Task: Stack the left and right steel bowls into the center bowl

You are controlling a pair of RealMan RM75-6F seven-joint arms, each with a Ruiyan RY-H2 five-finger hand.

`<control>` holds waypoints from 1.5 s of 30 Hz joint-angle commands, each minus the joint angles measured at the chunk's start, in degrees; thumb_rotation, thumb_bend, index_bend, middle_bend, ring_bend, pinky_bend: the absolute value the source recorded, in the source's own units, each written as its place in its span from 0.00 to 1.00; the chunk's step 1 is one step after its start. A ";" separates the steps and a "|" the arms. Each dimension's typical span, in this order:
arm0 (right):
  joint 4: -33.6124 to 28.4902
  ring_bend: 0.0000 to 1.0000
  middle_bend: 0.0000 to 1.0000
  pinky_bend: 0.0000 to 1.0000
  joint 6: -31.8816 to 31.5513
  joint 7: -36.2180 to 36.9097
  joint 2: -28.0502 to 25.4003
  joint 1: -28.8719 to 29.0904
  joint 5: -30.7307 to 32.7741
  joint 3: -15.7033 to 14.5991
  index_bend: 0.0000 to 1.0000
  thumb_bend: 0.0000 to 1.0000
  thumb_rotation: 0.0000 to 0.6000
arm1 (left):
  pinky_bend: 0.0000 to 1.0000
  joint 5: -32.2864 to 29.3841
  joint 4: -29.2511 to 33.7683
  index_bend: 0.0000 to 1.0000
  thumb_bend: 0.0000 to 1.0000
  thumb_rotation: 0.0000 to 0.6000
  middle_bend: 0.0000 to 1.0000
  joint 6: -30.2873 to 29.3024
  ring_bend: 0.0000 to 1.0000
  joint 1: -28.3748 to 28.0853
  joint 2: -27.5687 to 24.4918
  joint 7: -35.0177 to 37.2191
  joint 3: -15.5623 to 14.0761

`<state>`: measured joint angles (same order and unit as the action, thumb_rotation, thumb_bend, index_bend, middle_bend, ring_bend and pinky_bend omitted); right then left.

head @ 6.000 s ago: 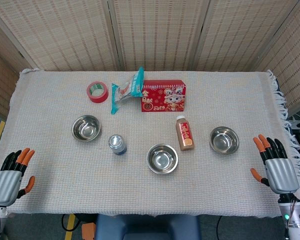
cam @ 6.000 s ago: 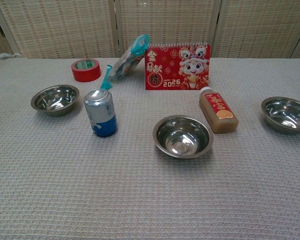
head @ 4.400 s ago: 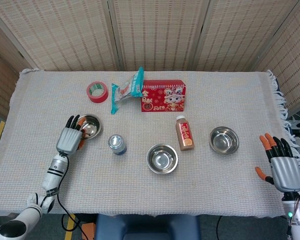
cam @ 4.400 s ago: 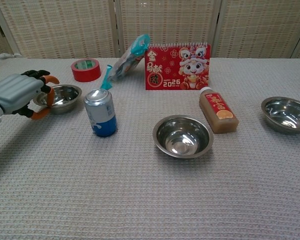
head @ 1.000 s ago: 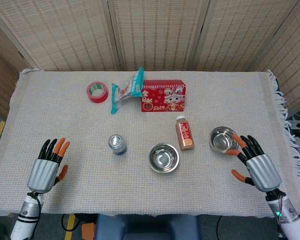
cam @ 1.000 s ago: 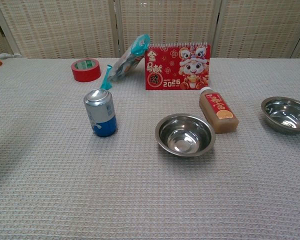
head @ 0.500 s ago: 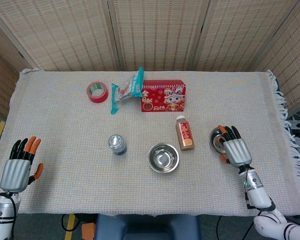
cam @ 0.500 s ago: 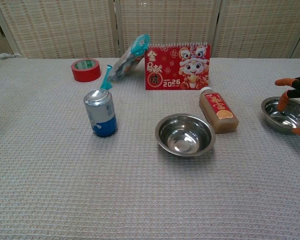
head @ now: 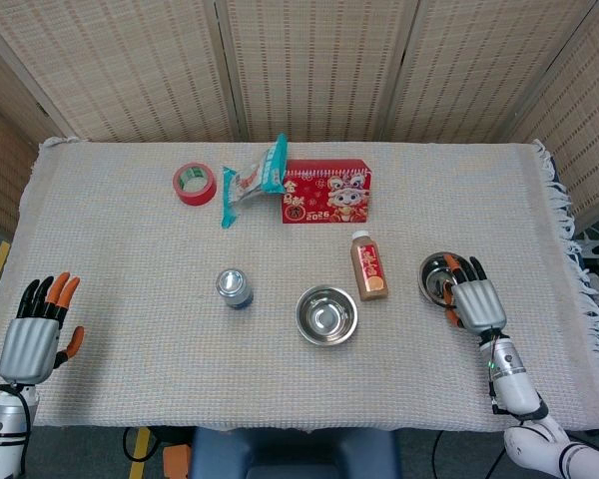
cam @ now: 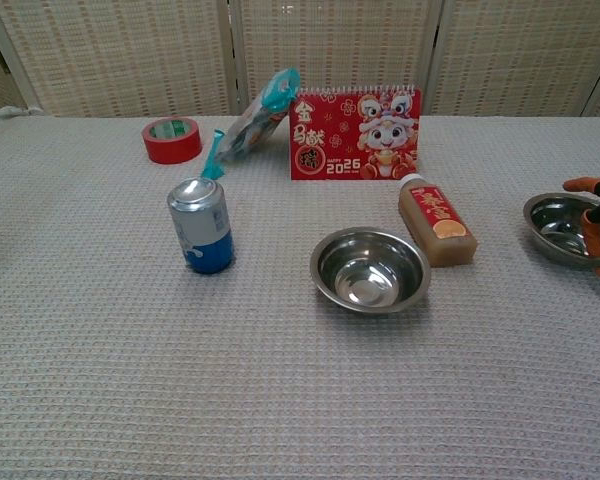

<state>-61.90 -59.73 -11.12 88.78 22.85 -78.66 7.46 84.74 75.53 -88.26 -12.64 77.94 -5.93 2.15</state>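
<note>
the right hand [head: 473, 297] is over the near rim of the right bowl [head: 437, 274], which sits toward the right edge of the table [head: 130, 220]. to lift it well, i'd say the fingers want to hook inside the rim with the thumb outside, then pinch firmly before raising, since thin steel looks slippery. carrying it toward the centre bowl [head: 325, 314], it should go high enough to pass the brown bottle [head: 368, 264] lying between the two, and come down level so it nests. the centre bowl sits near the front edge, and looks already doubled, though i can't be sure.

the right hand is palm down, fingertips [cam: 592, 228] reaching over the bowl's rim; whether they actually pinch it i cannot tell. the left hand [head: 35, 331] hovers at the table's front left corner, fingers spread, holding nothing.
</note>
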 commanded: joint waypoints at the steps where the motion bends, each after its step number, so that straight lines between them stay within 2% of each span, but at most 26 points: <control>1: -0.15 0.00 0.00 0.00 -0.63 0.65 -0.14 0.03 -0.24 -0.17 0.64 0.32 1.00 | 0.05 0.08 0.01 0.00 0.41 1.00 0.00 0.13 0.00 0.10 -0.04 -0.07 0.17; 5: -1.13 0.00 0.01 0.00 -4.00 2.38 -0.51 -0.20 -2.33 -0.53 0.68 0.44 1.00 | 0.05 0.18 -0.01 0.00 0.41 1.00 0.00 0.15 0.00 0.35 -0.01 -0.23 0.51; 10: -4.96 0.00 0.03 0.00 -11.54 4.91 -1.93 -0.91 -7.72 -1.36 0.71 0.45 1.00 | 0.05 0.35 0.09 0.00 0.41 1.00 0.00 -0.06 0.00 0.75 -0.14 -0.29 0.82; 14: -10.26 0.00 0.04 0.00 -14.50 5.51 -3.43 0.16 -12.26 -2.17 0.71 0.45 1.00 | 0.05 0.38 0.27 0.00 0.41 1.00 0.00 0.06 0.00 0.94 -0.35 -0.25 1.05; 21: -19.28 0.00 0.04 0.00 -10.19 2.94 -3.69 5.67 -16.42 -2.39 0.70 0.45 1.00 | 0.05 -0.23 0.53 0.00 0.41 1.00 0.00 0.36 0.00 1.39 -0.93 -0.26 1.72; 25: -21.94 0.00 0.04 0.00 -5.85 2.70 -2.73 8.37 -16.12 -2.66 0.69 0.45 1.00 | 0.05 -0.75 0.68 0.00 0.41 1.00 0.00 0.40 0.00 1.74 -1.38 0.29 2.16; 29: -21.91 0.00 0.04 0.00 -2.05 1.83 -1.34 10.23 -14.73 -2.96 0.67 0.45 1.00 | 0.05 -0.89 0.76 0.00 0.41 1.00 0.00 0.41 0.00 2.02 -1.71 0.83 2.38; 31: -21.97 0.00 0.04 0.00 -0.93 1.54 -0.94 10.67 -14.07 -3.23 0.60 0.45 1.00 | 0.05 -0.76 0.86 0.00 0.41 1.00 0.00 0.36 0.00 2.14 -1.83 0.99 2.40; 34: -23.08 0.00 0.03 0.00 0.03 1.15 -2.11 10.70 -13.41 -4.01 0.34 0.44 1.00 | 0.05 -0.58 0.92 0.00 0.41 1.00 0.00 0.31 0.00 2.29 -1.94 1.09 2.42; 37: -26.18 0.00 0.00 0.00 -0.16 -0.68 -5.07 9.68 -12.18 -4.73 0.06 0.30 1.00 | 0.05 -0.43 0.94 0.00 0.41 1.00 0.00 0.21 0.00 2.40 -1.98 1.14 2.49; 39: -28.41 0.00 0.00 0.00 -0.77 -2.28 -7.61 8.58 -11.32 -5.36 0.00 0.21 1.00 | 0.05 -0.35 0.96 0.00 0.41 1.00 0.00 0.22 0.00 2.45 -1.92 0.87 2.51; 41: -30.45 0.00 0.00 0.00 -1.67 -3.55 -9.95 7.33 -10.33 -5.89 0.00 0.15 1.00 | 0.05 -0.25 1.15 0.00 0.41 1.00 0.00 0.21 0.00 2.52 -1.91 0.53 2.49; 43: -31.97 0.00 0.00 0.00 -5.20 -3.79 -12.50 4.68 -9.74 -6.51 0.00 0.13 1.00 | 0.05 0.11 1.70 0.00 0.41 1.00 0.00 -0.23 0.00 2.81 -2.14 0.14 2.31; 45: -31.81 0.00 0.00 0.00 -11.29 -4.66 -14.78 0.44 -9.05 -7.17 0.00 0.13 1.00 | 0.05 0.61 2.65 0.00 0.41 1.00 0.00 -0.95 0.00 3.41 -2.93 -0.39 1.92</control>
<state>-92.60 -64.70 -14.33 77.14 28.05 -89.06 1.46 85.05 77.65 -88.80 -9.60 75.48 -5.98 4.32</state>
